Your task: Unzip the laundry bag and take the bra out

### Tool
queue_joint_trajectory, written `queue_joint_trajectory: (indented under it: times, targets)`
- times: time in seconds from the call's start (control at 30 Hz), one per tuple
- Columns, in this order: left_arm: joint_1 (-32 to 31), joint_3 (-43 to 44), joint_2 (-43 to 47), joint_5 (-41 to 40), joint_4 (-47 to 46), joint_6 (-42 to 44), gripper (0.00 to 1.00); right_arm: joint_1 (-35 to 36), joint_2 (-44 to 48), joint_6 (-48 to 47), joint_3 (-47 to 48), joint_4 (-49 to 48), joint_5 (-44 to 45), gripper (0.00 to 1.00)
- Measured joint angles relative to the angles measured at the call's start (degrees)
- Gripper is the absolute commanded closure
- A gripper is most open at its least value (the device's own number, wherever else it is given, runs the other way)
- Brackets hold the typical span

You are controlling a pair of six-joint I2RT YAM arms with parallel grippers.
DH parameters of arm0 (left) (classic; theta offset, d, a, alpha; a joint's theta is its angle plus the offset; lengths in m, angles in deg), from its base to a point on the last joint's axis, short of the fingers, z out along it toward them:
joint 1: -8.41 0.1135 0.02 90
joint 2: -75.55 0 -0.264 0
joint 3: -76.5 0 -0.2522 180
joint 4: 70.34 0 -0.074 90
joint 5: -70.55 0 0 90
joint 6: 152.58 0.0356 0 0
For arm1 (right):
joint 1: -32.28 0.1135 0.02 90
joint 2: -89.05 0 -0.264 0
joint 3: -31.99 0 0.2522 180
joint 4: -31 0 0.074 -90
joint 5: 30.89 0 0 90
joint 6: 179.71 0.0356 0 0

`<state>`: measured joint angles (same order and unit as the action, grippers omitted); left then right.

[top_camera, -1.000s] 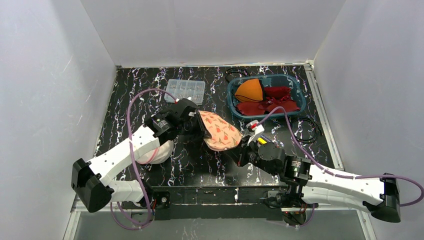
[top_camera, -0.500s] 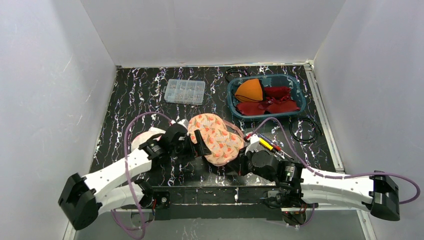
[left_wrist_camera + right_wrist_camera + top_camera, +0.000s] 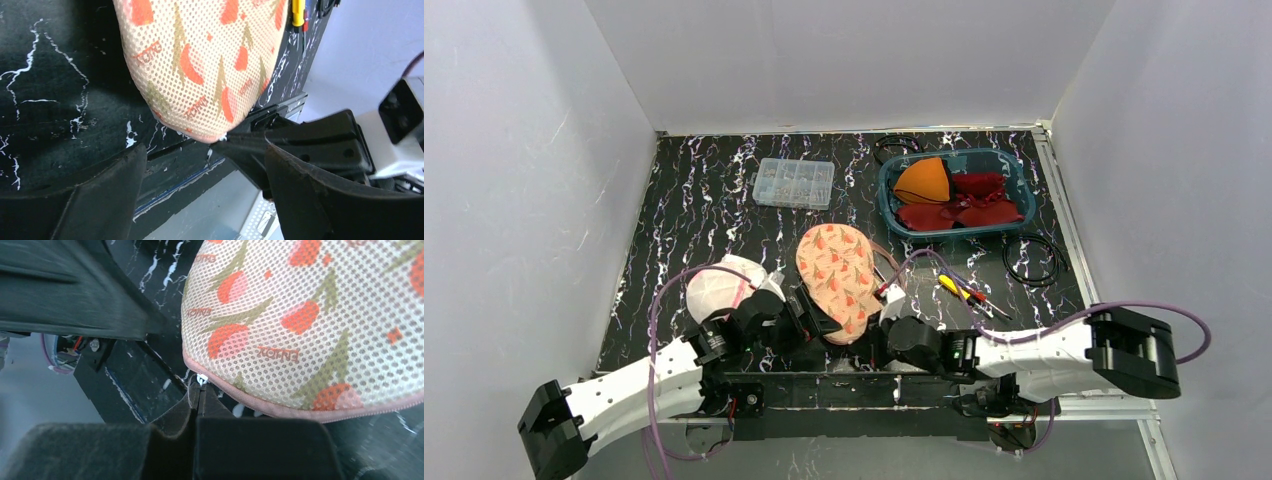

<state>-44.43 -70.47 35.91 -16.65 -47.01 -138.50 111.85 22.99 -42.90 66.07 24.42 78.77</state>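
Black marbled table (image 3: 704, 200), white walls on three sides, both arms folded low at the near edge.

Right gripper (image 3: 200, 392): fingers pressed together, pinching a small white tab (image 3: 202, 378) at the near end of the laundry bag (image 3: 839, 275). I read the tab as the zipper pull, since it sits where the pink seam curves round. Gripping there makes sense, as it looks like the start of the zip run.

Left gripper (image 3: 205, 155): fingers spread wide, straddling that same near end of the bag and holding nothing. My guess is it's lined up to clamp fabric just beside the pull so the bag doesn't drag when the right arm pulls.

The bag lies flat near table centre, long axis near-to-far, with its near tip at the table edge between the two wrists.

Outward:
- A white rounded item (image 3: 722, 288) with pink trim is just left of the left wrist.
- A clear parts box (image 3: 794, 182) is far left.
- A blue tray (image 3: 883, 195) of red and orange cloth is far right.
- Small tools (image 3: 964, 290) and a cable loop (image 3: 1034, 258) are to the right.

Not visible:
- The bra. The mesh is opaque and I assume it's inside.
- The zip teeth don't resolve, though the seam looks closed.
- I can't tell what the white item is.
- From above, the right fingertips are buried under the wrist and the bag edge.
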Motion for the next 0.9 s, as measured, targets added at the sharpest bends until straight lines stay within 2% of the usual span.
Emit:
queue_joint_trajectory:
  times: [0.3, 0.5, 0.6, 0.9]
  targets:
    - [-0.17, -2.99, -4.57, -1.18, -4.92, -5.38, 0.34, 3.02, -9.57, -0.13, 4.02, -9.4, 1.42, 0.99]
    - [-0.17, -3.06, -5.42, -3.98, -4.68, -7.23, 0.58, 3.48, -9.86, -0.26, 4.02, -10.97, 2.4, 0.99]
    - [-0.17, -3.06, -5.4, -5.05, -3.93, -8.13, 0.67, 3.63, -9.86, -0.24, 4.02, -11.23, 2.86, 0.99]
    - [-0.52, -3.04, -4.81, -6.69, -1.36, -10.01, 0.85, 4.31, -9.84, -0.22, 4.15, -10.27, 4.09, 0.99]
